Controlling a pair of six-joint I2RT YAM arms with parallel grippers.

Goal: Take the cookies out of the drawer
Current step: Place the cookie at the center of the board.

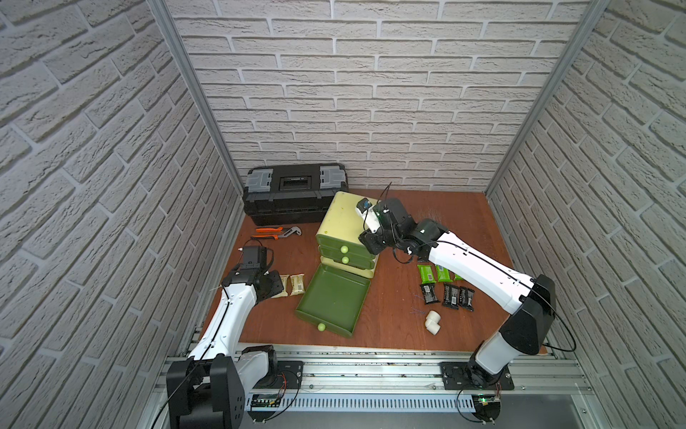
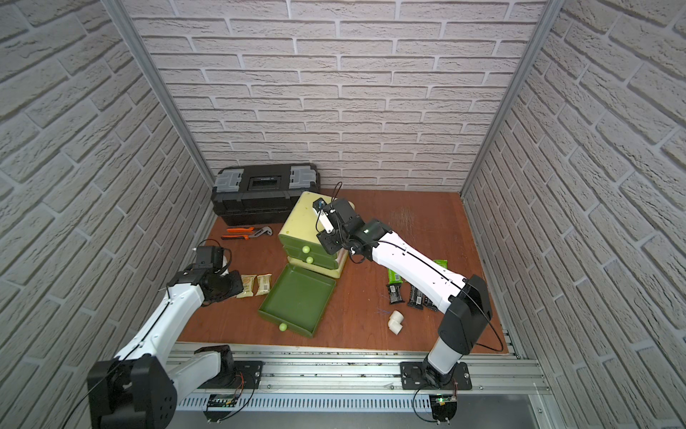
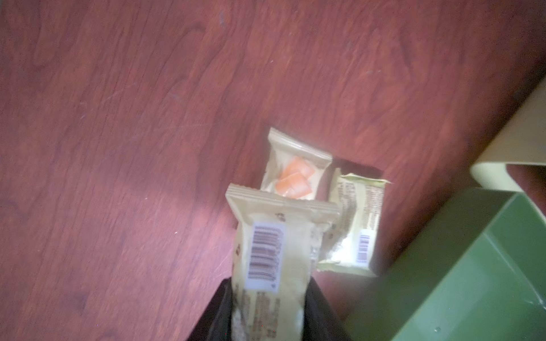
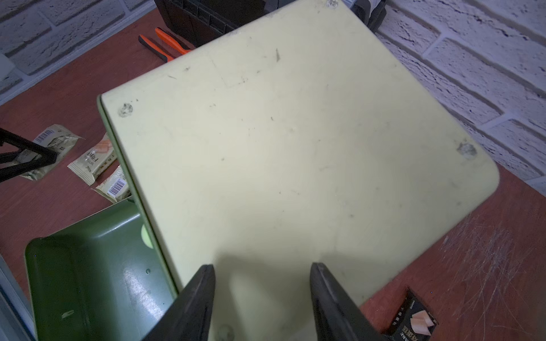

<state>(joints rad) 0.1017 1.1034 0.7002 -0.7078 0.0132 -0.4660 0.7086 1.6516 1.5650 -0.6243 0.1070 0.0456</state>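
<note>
A: So, what do the top views show?

B: Both top views show a dark green plastic drawer tray (image 1: 334, 297) pulled far out from the bottom of a pale yellow plastic drawer cabinet (image 1: 339, 213). The tray looks empty. On the brown wooden table (image 1: 389, 327), bright green cookie packets (image 1: 425, 273) and black cookie packets (image 1: 451, 295) lie to the right of it. Pale beige cookie packets (image 1: 297, 284) lie to its left. The left arm bends low beside the beige ones, and the right arm reaches across the cabinet.

A: And the left wrist view?

B: The left gripper (image 3: 269, 283) pinches a beige barcoded packet (image 3: 266, 254) over the table, just beside two beige packets lying flat. I judge it is setting down the last cookie. Next it should lower and let go, clear of its neighbours.

A: The right wrist view?

B: The right gripper (image 4: 261, 274) hovers over the cabinet top, fingers spread, holding nothing.
</note>
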